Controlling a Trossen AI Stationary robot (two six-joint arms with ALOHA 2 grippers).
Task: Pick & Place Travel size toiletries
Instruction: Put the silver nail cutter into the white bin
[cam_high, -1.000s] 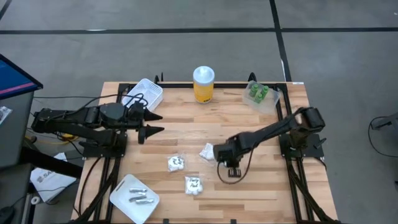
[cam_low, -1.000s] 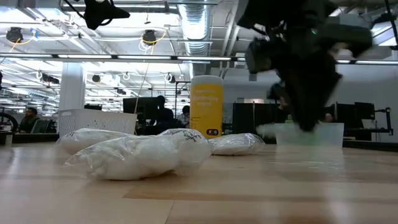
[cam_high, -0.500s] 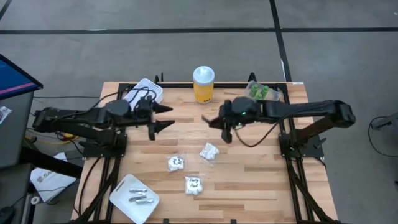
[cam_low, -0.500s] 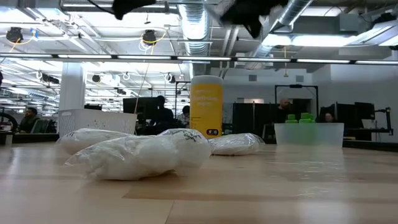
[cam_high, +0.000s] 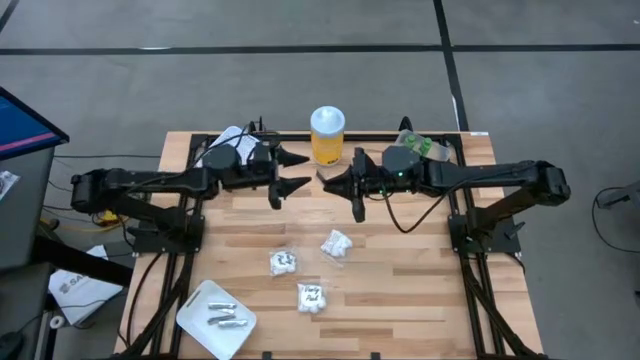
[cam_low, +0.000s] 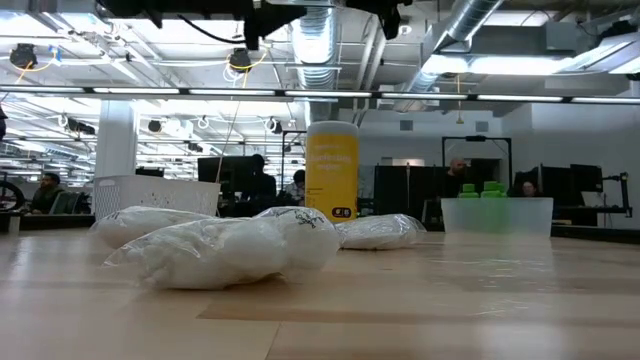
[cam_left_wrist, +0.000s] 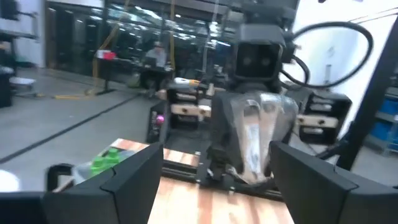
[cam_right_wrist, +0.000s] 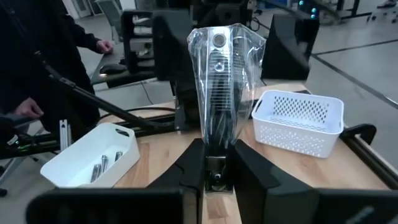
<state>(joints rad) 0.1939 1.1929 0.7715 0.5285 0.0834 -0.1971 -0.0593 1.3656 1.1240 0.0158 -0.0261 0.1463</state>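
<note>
Both arms are raised over the far half of the table (cam_high: 400, 270), their tips facing each other just in front of the yellow jar (cam_high: 327, 135).

The left end effector (cam_high: 296, 171) has its two fingers spread wide with nothing between them. The right end effector (cam_high: 334, 180) has its fingers pinched nearly together on the edge of a clear plastic bag (cam_right_wrist: 225, 81); in the right wrist view the bag stands up from the closed fingertips, see-through and crinkled, and whether anything is inside it cannot be told.

Three white packets lie loose on the wood near the middle of the table: one (cam_high: 284, 262) toward the left, one (cam_high: 336, 244) just right of it, one (cam_high: 311, 297) nearer the front edge. None of the three touches another.

In the front left corner a white tray (cam_high: 196, 320) holds slim silvery tubes (cam_high: 225, 317); three can be made out from above.

At the far right corner a clear tub (cam_high: 437, 162) holds green round pieces (cam_high: 415, 148); their count cannot be told. A white perforated basket (cam_right_wrist: 298, 121) stands at the far left corner, partly hidden by the left arm.
</note>
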